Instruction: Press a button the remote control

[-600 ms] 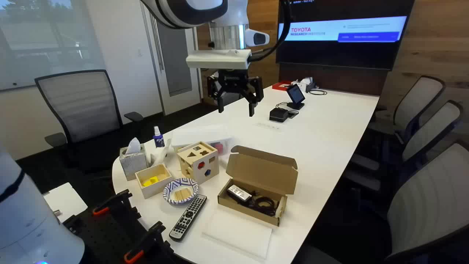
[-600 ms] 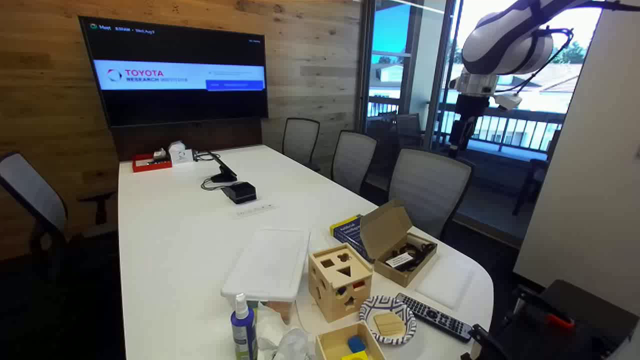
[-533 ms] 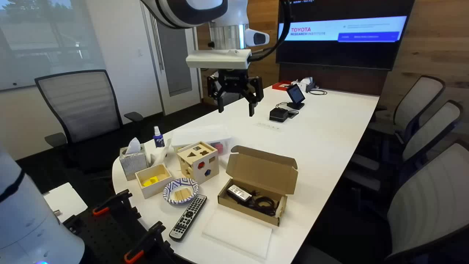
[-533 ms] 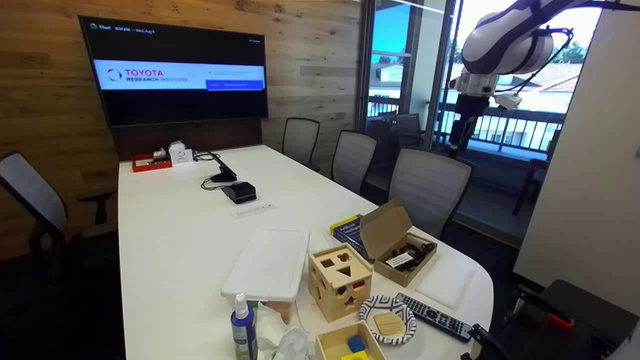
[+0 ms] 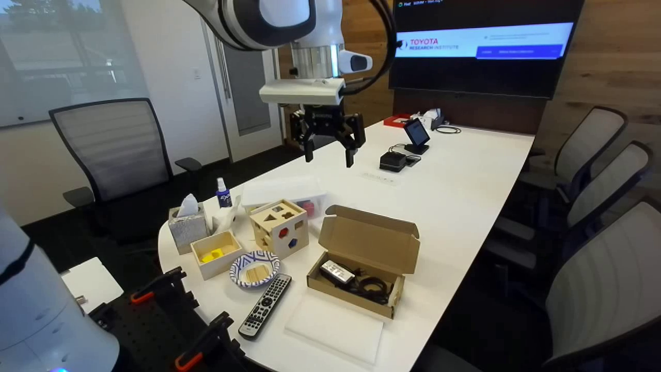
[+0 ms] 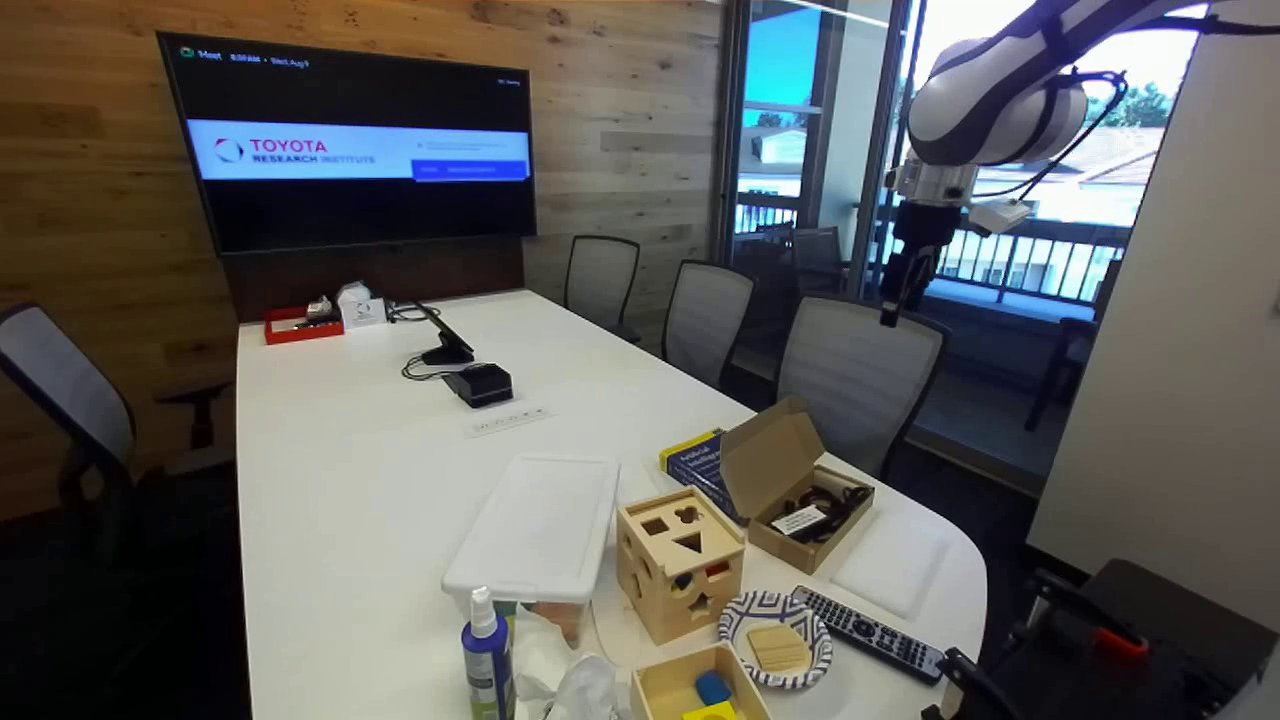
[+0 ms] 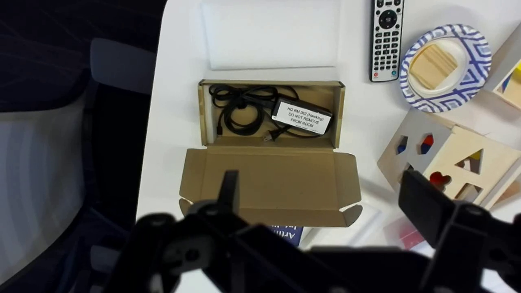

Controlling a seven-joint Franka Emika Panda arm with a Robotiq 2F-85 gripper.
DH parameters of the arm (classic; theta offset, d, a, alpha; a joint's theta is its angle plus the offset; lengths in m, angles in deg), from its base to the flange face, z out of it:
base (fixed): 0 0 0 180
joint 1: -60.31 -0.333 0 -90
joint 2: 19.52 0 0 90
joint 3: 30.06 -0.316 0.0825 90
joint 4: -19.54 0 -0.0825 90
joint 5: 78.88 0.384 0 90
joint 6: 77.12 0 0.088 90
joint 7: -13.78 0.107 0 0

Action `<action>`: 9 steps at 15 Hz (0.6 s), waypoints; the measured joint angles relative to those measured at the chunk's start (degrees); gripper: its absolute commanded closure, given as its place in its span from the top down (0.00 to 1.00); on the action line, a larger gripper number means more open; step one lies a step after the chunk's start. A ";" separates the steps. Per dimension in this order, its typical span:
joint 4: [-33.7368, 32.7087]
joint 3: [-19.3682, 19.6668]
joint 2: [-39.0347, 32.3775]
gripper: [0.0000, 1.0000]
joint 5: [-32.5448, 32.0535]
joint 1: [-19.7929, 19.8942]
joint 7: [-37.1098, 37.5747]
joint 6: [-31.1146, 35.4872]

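Gripper [image 5: 329, 157]: hung above the table [image 5: 444, 206], jaws wide apart, empty. Remote control [image 5: 265, 307]: lay face-up beside a patterned bowl [image 7: 479, 57]. Step: seemingly approach.

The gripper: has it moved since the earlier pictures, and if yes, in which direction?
Yes. In an exterior view, the gripper has moved slightly down and toward the picture's left, judged against the wall screen.
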 measured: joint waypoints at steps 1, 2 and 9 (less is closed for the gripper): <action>1.06 -1.03 -0.67 1.00 -0.18 0.00 2.15 2.28; 2.37 -2.23 -1.44 1.00 -0.51 -0.03 4.62 4.81; 11.72 -8.87 -7.53 0.74 -2.75 -0.45 19.82 18.63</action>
